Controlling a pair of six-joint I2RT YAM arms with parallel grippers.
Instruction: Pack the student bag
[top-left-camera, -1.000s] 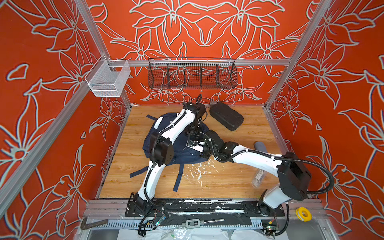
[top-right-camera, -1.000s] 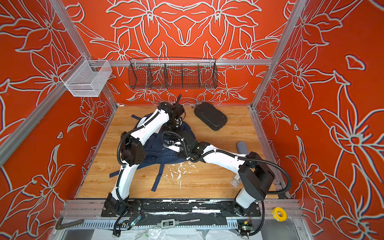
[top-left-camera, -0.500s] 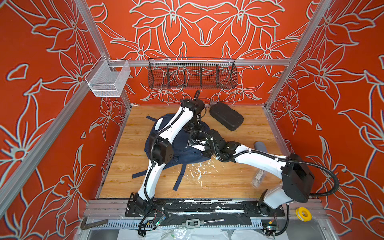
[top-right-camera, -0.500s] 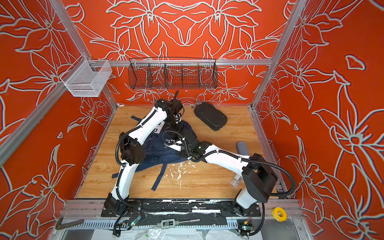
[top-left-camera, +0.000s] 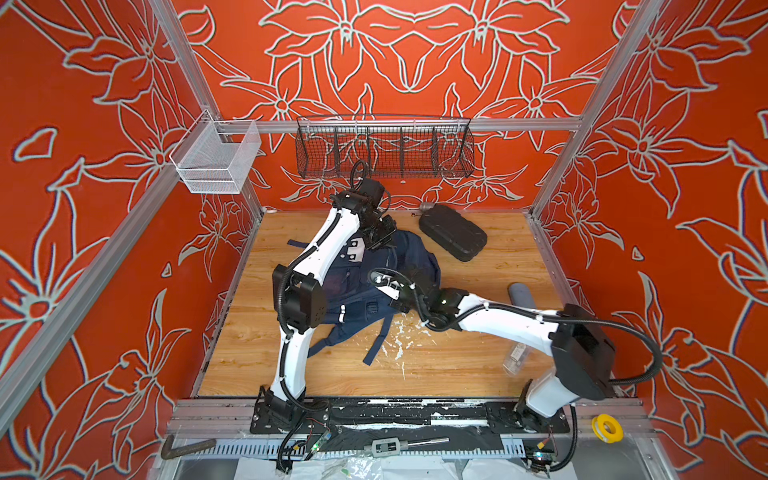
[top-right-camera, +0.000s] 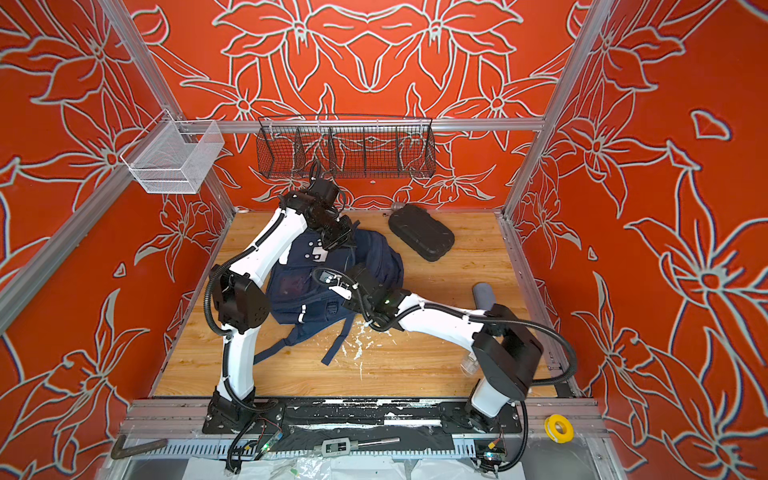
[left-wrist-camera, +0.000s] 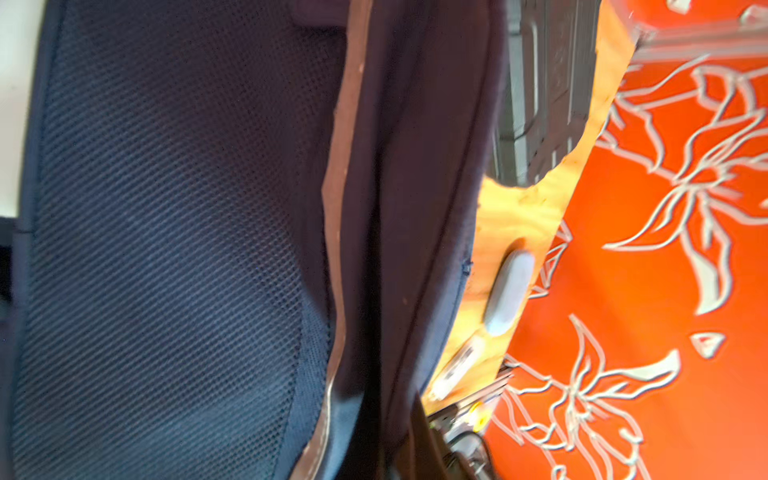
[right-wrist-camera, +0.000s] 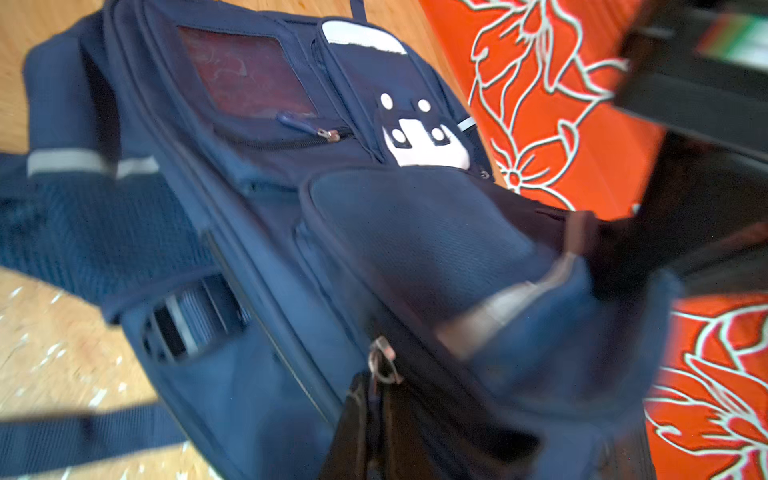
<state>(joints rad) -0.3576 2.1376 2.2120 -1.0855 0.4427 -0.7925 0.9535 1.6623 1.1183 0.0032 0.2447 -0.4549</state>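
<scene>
The navy student bag (top-left-camera: 361, 286) (top-right-camera: 316, 291) lies on the wooden floor with its front pockets and white dotted patch (right-wrist-camera: 419, 141) facing up. My left gripper (top-left-camera: 380, 241) (top-right-camera: 338, 239) is shut on the bag's far top edge, and that fabric runs down into its jaws (left-wrist-camera: 399, 457) beside the mesh front pocket (left-wrist-camera: 166, 249). On the bag's right side, my right gripper (top-left-camera: 411, 276) (right-wrist-camera: 374, 436) is shut on dark fabric just below a metal zip ring (right-wrist-camera: 382, 361). Its fingertips are blurred.
A black oval hard case (top-left-camera: 453, 232) (top-right-camera: 422, 232) lies behind the bag on the right. A grey cylinder (top-left-camera: 521, 295) (left-wrist-camera: 509, 291) and a clear bottle (top-left-camera: 515, 359) (left-wrist-camera: 457, 370) lie by the right wall. Black wire basket (top-left-camera: 384, 147) and white mesh basket (top-left-camera: 216, 160) hang on the walls.
My left gripper has closed from part open onto the bag's top edge. The bag has shifted slightly to the right. My right gripper has stayed shut on the bag's side.
</scene>
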